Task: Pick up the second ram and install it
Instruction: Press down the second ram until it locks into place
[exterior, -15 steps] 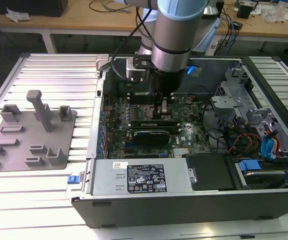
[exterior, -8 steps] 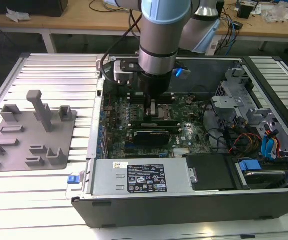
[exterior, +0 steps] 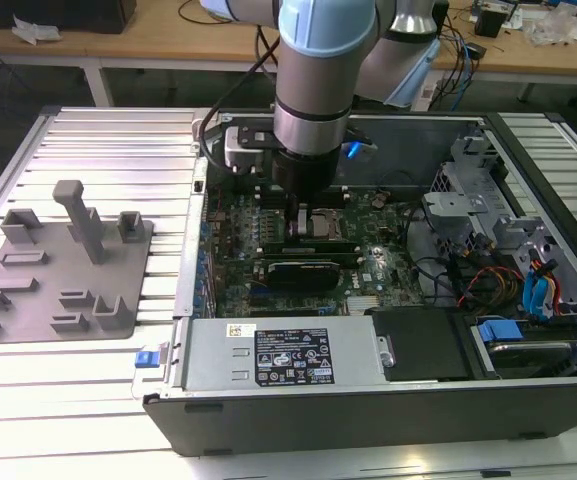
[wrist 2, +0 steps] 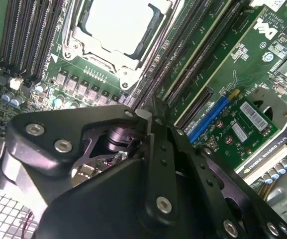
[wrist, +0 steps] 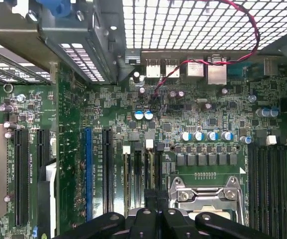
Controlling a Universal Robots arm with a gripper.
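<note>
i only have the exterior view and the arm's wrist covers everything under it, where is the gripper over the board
Observer: In the second wrist view the gripper points at the memory slots right beside the CPU socket, on the side toward the blue slot.
Operator: is the second ram in it
Observer: I can't tell. The gripper's own body hides that spot in both wrist views.
Operator: any slot latches visible
Observer: Yes. In the first wrist view, white latches sit at the ends of those slots, just ahead of the gripper.
</note>
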